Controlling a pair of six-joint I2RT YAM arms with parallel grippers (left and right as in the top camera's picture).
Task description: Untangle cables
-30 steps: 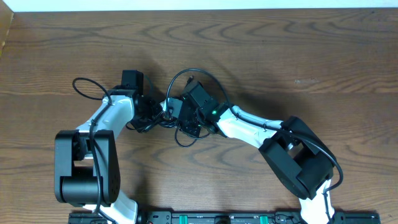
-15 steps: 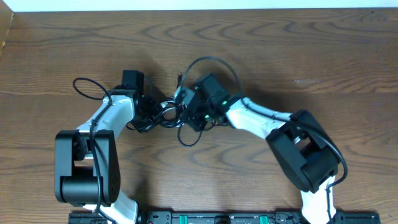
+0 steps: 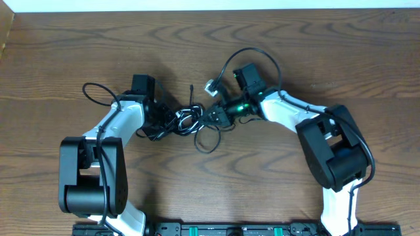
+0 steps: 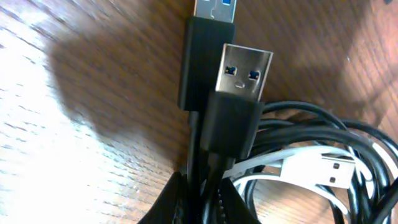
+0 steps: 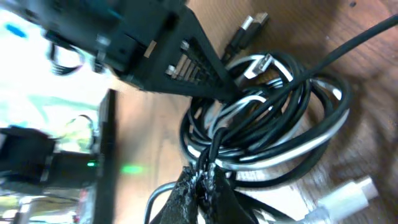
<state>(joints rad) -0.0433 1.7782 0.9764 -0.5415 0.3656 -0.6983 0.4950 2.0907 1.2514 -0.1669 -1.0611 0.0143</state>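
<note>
A tangle of thin black and white cables (image 3: 190, 121) lies on the wooden table between the two arms. My left gripper (image 3: 163, 122) is shut on black cords of the tangle (image 4: 205, 180); two black USB plugs (image 4: 239, 93) and a white plug (image 4: 326, 171) stick out beyond its jaws (image 4: 200, 202). My right gripper (image 3: 213, 117) is shut on black cords (image 5: 214, 149) at the tangle's right side, its jaws (image 5: 204, 186) pinching them. A white plug end (image 3: 211, 86) lies just above. A loose black loop (image 3: 207, 141) hangs below the tangle.
Thicker black robot wiring arcs over the right arm (image 3: 252, 56) and loops out left of the left arm (image 3: 92, 92). The table's back edge (image 3: 210, 9) runs along the top. A rail with green lights (image 3: 230, 230) lies at the front edge.
My right arm has swung right and back, pulling its side of the tangle with it and stretching the cords. The white plug end now shows free. The left gripper has stayed put.
</note>
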